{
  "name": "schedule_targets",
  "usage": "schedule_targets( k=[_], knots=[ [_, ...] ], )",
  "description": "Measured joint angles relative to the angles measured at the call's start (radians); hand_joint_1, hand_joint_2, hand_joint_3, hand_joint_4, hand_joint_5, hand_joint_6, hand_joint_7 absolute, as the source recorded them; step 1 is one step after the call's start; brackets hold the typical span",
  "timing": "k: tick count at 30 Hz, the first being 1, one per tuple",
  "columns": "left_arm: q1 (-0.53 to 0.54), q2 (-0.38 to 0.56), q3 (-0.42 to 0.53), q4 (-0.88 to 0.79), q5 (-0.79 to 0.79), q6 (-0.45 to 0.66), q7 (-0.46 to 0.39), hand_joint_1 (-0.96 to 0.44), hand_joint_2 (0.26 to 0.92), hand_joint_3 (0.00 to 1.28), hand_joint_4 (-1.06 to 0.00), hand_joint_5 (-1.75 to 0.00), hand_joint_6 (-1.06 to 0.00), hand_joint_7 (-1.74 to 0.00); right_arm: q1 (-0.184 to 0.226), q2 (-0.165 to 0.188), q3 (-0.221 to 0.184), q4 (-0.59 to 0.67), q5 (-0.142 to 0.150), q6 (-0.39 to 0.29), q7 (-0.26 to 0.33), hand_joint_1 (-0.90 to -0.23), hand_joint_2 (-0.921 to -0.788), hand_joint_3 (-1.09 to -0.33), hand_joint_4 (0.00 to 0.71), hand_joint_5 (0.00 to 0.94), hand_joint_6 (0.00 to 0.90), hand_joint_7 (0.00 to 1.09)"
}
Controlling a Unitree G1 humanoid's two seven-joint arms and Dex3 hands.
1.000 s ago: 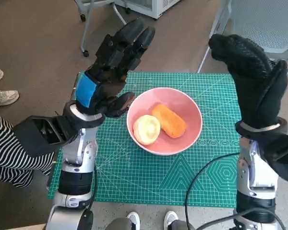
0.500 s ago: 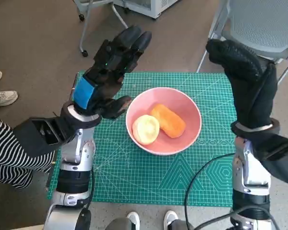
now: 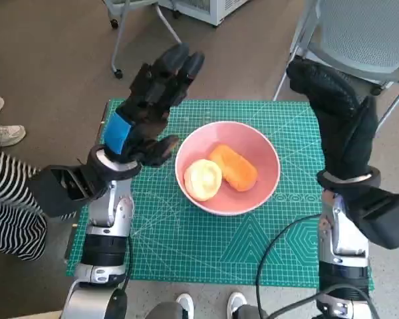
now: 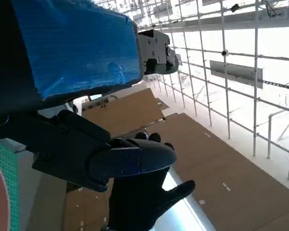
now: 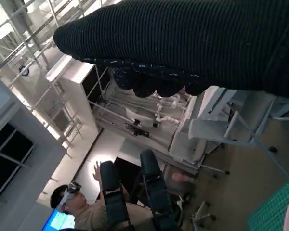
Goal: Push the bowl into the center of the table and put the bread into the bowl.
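A green cutting mat (image 3: pixel 186 246) covers the bench. A grey mesh chair (image 3: pixel 366 33) stands beyond its far right corner, and a wheeled metal stand (image 3: pixel 123 40) rests on the brown floor (image 3: pixel 46 60). A person's striped leg (image 3: pixel 6 212) and white shoe (image 3: pixel 3 133) show at left.

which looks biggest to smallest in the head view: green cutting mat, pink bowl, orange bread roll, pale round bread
1. Green gridded cutting mat
2. Round pink bowl
3. Oblong orange bread roll
4. Pale round bread

The two breads look close in size, so their order is unsure.
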Motion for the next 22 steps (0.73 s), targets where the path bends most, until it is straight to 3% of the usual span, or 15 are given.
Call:
schedule_targets(
  k=[22],
  knots=[
    [-0.004, -0.020, -0.018, 0.039, 0.002, -0.045, -0.039, -0.78, 0.921, 0.47, -0.08, 0.00, 0.00, -0.36, -0.037, 0.025, -0.001, 0.083, 0.007, -0.138, 0.025, -0.676, -0.921, -0.658, 0.169, 0.001, 0.004, 0.63]
  ],
)
